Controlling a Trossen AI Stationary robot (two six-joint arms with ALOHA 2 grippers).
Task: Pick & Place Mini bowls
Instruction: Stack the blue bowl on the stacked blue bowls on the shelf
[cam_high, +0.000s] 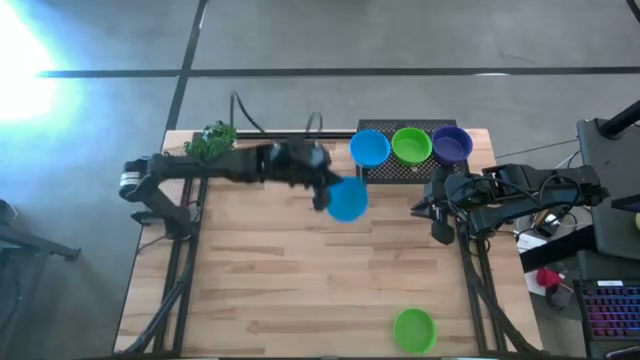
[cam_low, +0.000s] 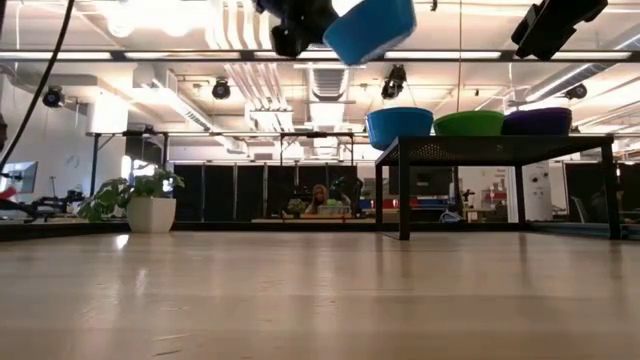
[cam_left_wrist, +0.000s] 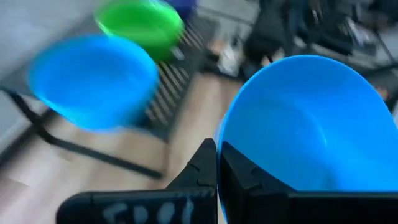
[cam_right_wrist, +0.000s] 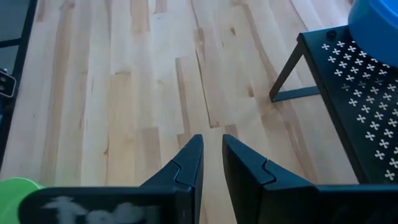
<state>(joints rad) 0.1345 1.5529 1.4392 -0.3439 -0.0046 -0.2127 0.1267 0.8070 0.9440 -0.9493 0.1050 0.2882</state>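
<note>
My left gripper (cam_high: 328, 192) reaches over the middle of the table's far half and is shut on a blue mini bowl (cam_high: 348, 200), which hangs high above the table in the low view (cam_low: 370, 28). A blue (cam_high: 369, 148), a green (cam_high: 411, 145) and a purple mini bowl (cam_high: 451, 144) stand side by side on a black perforated rack (cam_high: 395, 170) at the far right. Another green mini bowl (cam_high: 414, 329) sits on the table near its near edge. My right gripper (cam_right_wrist: 211, 149) hovers just in front of the rack, open by a narrow gap, touching nothing. My left gripper pinches the blue bowl's rim (cam_left_wrist: 219, 134), one finger inside the bowl and one outside. The fingers come from the table's left side. The bowl is lifted clear of the table and tilted, and its underside shows from table height (cam_low: 372, 35).
A small leafy plant in a white pot (cam_high: 212, 140) stands at the far left corner, beside the left arm. The rack's legs (cam_low: 404, 195) stand on the table's far right. Bare wood (cam_high: 300, 280) lies across the middle and near left.
</note>
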